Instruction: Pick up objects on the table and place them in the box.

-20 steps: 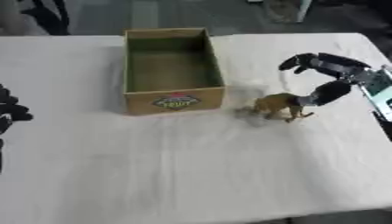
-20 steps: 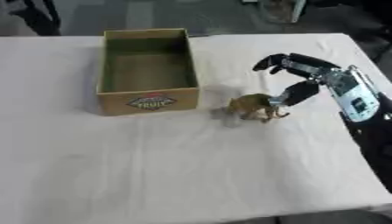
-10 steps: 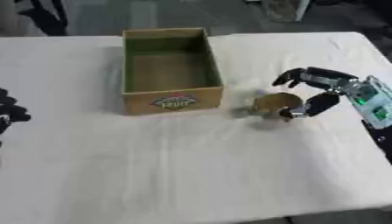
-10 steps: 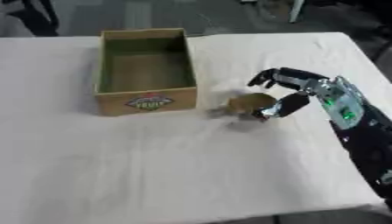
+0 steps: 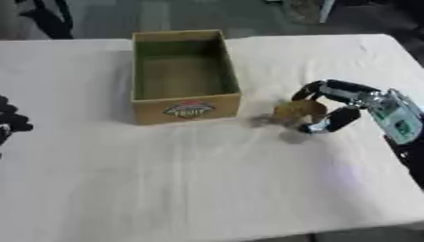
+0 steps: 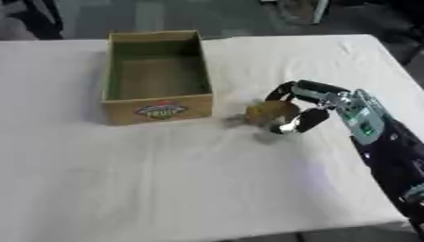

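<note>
One brown toy animal (image 5: 291,113) just right of the cardboard box (image 5: 184,75), near its front right corner, blurred, so contact with the white table (image 5: 207,179) not clear to see. Right hand (image 5: 335,106) reaching in from the box's right side, fingers (image 5: 319,88) curled over the top of the toy and thumb (image 5: 327,124) hooked under its near side, so clamped around the toy. Box open at the top, nothing visible inside, a red and green label (image 5: 189,109) on its near wall. Left hand (image 5: 10,120) well to the left of the box at the table's edge, only dark fingers showing, loosely spread and holding nothing. Beyond the box, past the far edge of the table, dark floor and indistinct shapes.
</note>
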Robot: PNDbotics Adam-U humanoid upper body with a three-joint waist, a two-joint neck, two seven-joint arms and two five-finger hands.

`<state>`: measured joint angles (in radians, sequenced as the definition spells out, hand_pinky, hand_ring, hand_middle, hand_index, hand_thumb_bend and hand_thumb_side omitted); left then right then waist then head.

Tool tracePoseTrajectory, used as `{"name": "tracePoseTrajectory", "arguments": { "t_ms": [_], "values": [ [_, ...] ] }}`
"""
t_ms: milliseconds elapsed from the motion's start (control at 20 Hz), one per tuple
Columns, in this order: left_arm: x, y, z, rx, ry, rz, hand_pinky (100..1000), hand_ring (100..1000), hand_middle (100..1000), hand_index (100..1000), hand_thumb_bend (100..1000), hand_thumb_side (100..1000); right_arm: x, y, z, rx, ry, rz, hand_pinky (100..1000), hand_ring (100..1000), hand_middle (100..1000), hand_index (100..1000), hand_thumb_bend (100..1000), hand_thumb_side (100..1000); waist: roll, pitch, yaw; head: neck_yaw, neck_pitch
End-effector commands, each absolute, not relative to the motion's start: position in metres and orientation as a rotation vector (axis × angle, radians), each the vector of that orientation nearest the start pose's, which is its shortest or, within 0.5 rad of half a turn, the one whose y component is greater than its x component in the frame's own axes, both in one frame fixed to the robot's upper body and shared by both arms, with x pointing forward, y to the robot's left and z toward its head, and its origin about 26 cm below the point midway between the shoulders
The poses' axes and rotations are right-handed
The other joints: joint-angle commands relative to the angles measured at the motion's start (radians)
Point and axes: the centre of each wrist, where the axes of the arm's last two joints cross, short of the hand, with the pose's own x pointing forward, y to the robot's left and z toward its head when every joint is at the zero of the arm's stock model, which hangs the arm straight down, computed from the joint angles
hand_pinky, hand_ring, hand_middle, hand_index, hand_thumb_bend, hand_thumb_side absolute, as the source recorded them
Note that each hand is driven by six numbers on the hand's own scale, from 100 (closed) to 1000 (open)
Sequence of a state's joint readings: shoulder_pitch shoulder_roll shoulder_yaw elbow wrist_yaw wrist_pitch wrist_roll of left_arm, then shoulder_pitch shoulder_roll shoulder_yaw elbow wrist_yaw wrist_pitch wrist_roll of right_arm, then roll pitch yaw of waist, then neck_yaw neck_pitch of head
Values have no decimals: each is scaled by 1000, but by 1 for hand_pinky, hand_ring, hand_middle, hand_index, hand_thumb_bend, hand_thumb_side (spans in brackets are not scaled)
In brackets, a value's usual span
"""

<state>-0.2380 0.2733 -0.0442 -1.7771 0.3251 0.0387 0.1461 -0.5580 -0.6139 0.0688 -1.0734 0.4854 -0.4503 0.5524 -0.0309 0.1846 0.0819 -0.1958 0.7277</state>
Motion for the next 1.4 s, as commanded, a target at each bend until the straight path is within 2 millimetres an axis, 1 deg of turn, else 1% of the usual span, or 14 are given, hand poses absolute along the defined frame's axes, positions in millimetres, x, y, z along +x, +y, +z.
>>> {"name": "tracePoseTrajectory", "arguments": {
  "t_ms": [50,100,150,250,350,400,450,600,750,850,900,1000,1200,1400],
  "values": [
    [321,265,130,-88,-1956,5,540,518,502,605,386,457,406,-399,126,-487,-1439,1467,762,803,758,821,436,265,1,-17,0,-2,3],
    [321,265,130,-88,-1955,5,540,518,503,605,386,458,406,-398,126,-492,-1441,1466,749,784,743,811,436,238,1,-17,0,-1,3],
    [321,265,130,-88,-1955,5,540,518,503,605,386,458,406,-398,126,-498,-1444,1465,746,780,740,808,436,241,1,-17,0,-2,3],
    [321,265,130,-89,-1954,5,540,518,503,605,385,459,406,-397,126,-513,-1453,1460,660,701,682,767,443,273,1,-17,0,-2,4],
    [321,265,130,-88,-1955,6,540,518,503,605,385,459,407,-397,127,-529,-1463,1455,630,668,654,750,445,282,1,-16,1,-2,5],
    [321,265,130,-88,-1955,6,540,518,503,605,385,459,407,-396,127,-537,-1468,1452,588,623,620,728,426,291,1,-16,1,-2,5],
    [321,265,130,-88,-1955,6,540,518,503,605,385,459,407,-396,127,-545,-1471,1450,575,610,607,718,415,297,1,-16,1,-2,5],
    [321,265,130,-88,-1955,6,540,518,503,605,384,459,407,-395,127,-567,-1479,1446,523,556,554,675,343,316,2,-16,1,-1,6],
    [321,265,130,-89,-1955,6,540,518,503,605,385,458,408,-394,127,-582,-1486,1441,503,537,534,656,291,326,2,-17,1,-1,5],
    [321,265,130,-89,-1956,6,540,517,502,605,386,457,408,-394,127,-589,-1490,1437,490,526,522,643,238,329,2,-18,1,-1,4],
    [321,265,130,-89,-1956,6,540,517,502,605,386,457,408,-394,127,-592,-1491,1435,478,516,510,631,171,331,2,-18,1,-1,4],
    [321,265,130,-89,-1955,6,540,517,502,605,386,457,408,-394,127,-597,-1494,1432,460,502,495,615,100,326,2,-18,1,-1,4],
    [321,265,130,-90,-1956,5,540,517,502,605,386,458,408,-393,130,-605,-1511,1428,431,477,468,579,100,316,2,-18,1,0,3],
    [321,265,130,-90,-1955,5,540,517,502,605,385,457,411,-390,141,-619,-1565,1415,425,472,463,574,100,309,3,-19,0,1,4]
  ]
}}
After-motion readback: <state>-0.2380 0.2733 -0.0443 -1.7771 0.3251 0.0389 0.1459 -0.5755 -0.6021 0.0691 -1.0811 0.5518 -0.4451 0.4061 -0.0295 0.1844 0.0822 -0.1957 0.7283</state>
